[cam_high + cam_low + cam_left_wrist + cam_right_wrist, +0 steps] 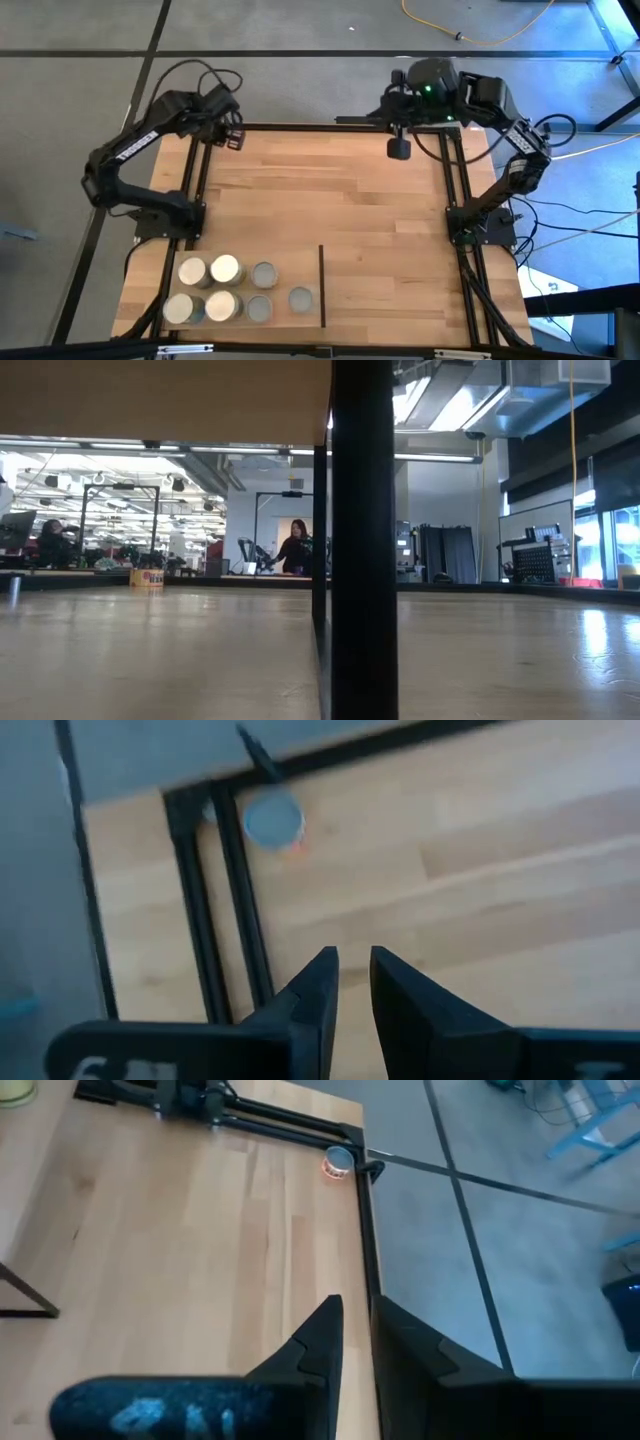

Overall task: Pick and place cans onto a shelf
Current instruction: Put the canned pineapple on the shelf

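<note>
I see both arms moving near the table's far edge — left gripper [352,982] and right gripper [355,1342] nearly closed, empty; seven cans [222,270] grouped near the front-left corner.

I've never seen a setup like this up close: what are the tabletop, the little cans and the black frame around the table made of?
The tabletop looks like pale wood planks with visible grain and seams, smooth, with a slight sheen. The cans seem metal: some tops are grey and dully reflective, others cream-white, maybe painted or plastic lids. The black frame looks like thin matte-black metal bars, though painted plastic can't be ruled out.
</note>
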Robot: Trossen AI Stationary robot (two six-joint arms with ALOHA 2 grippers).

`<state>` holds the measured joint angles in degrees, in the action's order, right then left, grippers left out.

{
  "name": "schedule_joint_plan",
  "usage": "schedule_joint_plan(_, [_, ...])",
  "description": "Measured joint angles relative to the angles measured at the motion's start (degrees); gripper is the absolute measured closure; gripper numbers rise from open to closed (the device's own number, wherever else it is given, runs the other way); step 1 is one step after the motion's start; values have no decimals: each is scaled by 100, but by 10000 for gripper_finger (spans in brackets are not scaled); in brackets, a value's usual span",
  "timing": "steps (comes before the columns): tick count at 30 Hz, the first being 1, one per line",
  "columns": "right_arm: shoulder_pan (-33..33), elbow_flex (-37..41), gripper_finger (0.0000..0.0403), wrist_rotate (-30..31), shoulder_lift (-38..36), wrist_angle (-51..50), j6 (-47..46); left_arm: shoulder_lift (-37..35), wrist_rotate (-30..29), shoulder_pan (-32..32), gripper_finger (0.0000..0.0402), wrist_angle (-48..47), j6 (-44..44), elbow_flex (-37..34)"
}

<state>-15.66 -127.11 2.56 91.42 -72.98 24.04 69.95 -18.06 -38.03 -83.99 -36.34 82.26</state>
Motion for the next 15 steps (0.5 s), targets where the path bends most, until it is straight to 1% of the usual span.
schedule_joint_plan(3, [-139,0,344,-116,33,81,0,151,424,-475,345,17,179,-118])
schedule_joint_plan(6, [-242,0,344,-122,86,154,8,370,840,-780,345,95,395,-310])
schedule_joint_plan(9, [-319,0,344,-122,102,173,25,473,939,-928,345,247,540,-480])
schedule_joint_plan(12, [-398,0,344,-121,154,262,22,570,917,-945,345,255,547,-570])
schedule_joint_plan(15, [-586,0,344,-215,301,428,23,519,928,-924,345,264,554,-568])
